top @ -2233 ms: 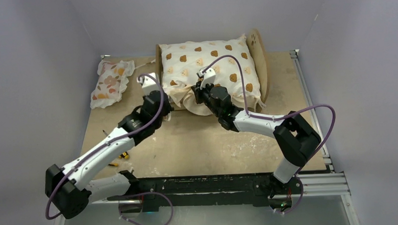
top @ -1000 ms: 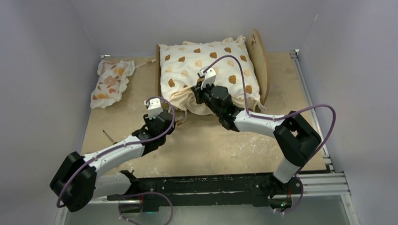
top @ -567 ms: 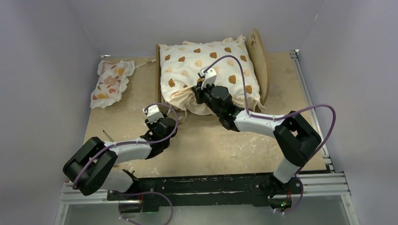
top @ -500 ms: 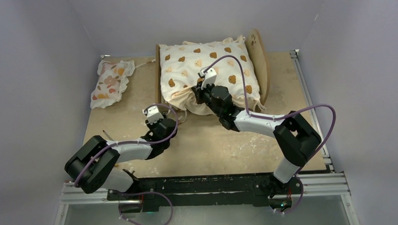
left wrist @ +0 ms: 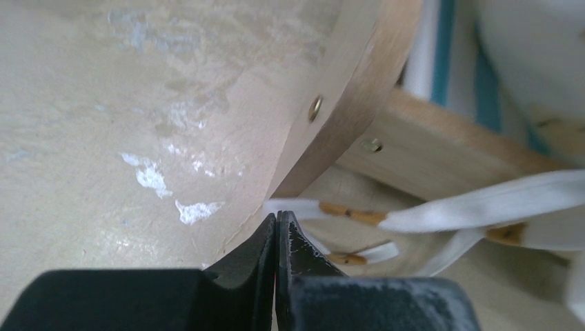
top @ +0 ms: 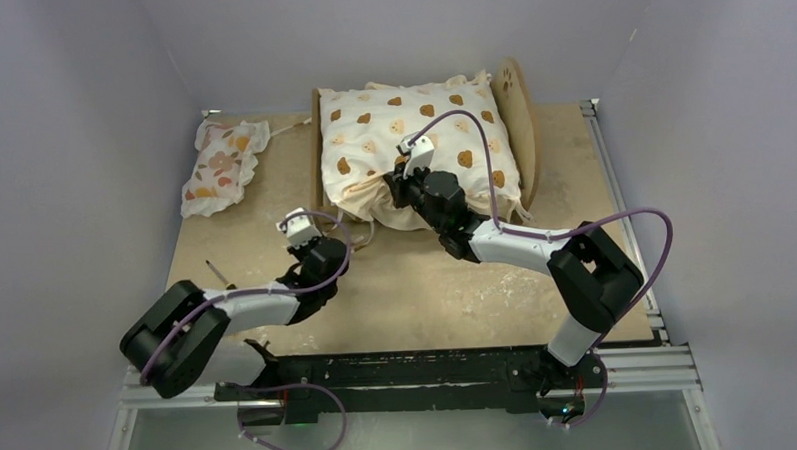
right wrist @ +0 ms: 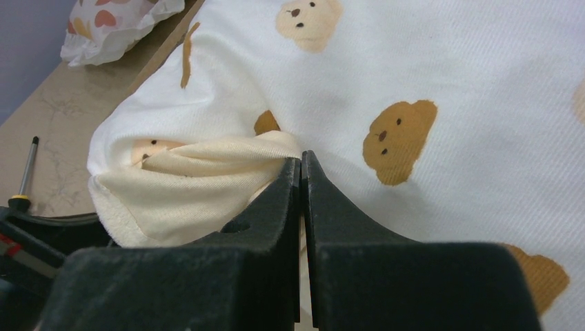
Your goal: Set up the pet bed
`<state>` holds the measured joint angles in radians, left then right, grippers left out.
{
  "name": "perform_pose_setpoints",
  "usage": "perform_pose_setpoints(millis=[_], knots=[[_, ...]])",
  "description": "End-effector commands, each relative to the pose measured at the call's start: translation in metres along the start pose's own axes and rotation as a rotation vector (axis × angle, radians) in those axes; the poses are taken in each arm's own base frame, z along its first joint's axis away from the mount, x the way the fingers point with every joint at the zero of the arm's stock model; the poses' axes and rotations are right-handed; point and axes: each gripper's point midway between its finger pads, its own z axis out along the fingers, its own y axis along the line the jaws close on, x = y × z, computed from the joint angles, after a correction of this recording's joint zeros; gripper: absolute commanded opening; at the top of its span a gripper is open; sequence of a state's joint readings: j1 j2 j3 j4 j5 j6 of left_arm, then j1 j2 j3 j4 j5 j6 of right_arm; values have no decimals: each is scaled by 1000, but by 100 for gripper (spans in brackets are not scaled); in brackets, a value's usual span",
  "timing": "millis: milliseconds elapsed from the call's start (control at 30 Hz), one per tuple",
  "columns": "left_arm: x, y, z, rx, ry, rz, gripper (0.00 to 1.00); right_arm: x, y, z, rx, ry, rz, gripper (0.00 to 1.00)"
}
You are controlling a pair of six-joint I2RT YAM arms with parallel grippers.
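The pet bed [left wrist: 359, 89] stands on the worktop [left wrist: 103, 138] just ahead of the left hand [left wrist: 276, 224], whose fingers are pressed together on nothing. The bed is of light wood, with a rounded headboard, low rails and a blue-and-white striped base. I judge it stiff but light, so it may slide; a rail edge looks like the best grip. The right hand [right wrist: 301, 165] is closed and seems to pinch a soft fold of the bear-print cushion [right wrist: 428, 83] lying on the bed.
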<state>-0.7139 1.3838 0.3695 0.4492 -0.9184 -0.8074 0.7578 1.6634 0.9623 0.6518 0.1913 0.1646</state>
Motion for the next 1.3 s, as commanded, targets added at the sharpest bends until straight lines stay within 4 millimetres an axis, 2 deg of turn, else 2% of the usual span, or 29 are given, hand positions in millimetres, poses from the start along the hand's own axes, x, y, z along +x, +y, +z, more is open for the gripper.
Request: perform_pose_setpoints(millis=[0,167,233,267,367,433,533,667,1100,1200,1267], knots=[[-49,-11,-12,33,-82,-22,0,-11,-3,2,3,-39,15,0],[-94,-15,-33,70,-126,-11,0,-10,-3,2,2,-39,17,0],[-100,-16,-37,85,-122,0,0,-11,-2,1,-1,-39,18,0],[-96,-16,-37,91,-108,10,1,-11,-2,1,-4,-39,19,0],[-73,-13,-34,105,-59,26,24,-11,-3,1,-2,-39,21,0],[-52,-12,-29,116,-17,40,36,-12,-2,1,-3,-41,22,0],[-23,-7,-20,99,27,68,46,-12,-2,1,-7,-40,24,0],[-6,-4,-9,59,33,62,53,-12,-1,0,-11,-41,28,0],[5,-10,26,21,-52,10,54,-12,-5,0,-5,-41,30,0],[7,-10,30,16,-63,17,43,-11,-4,0,-6,-39,29,0],[7,-10,30,16,-62,15,30,-11,-6,0,-3,-38,29,0]])
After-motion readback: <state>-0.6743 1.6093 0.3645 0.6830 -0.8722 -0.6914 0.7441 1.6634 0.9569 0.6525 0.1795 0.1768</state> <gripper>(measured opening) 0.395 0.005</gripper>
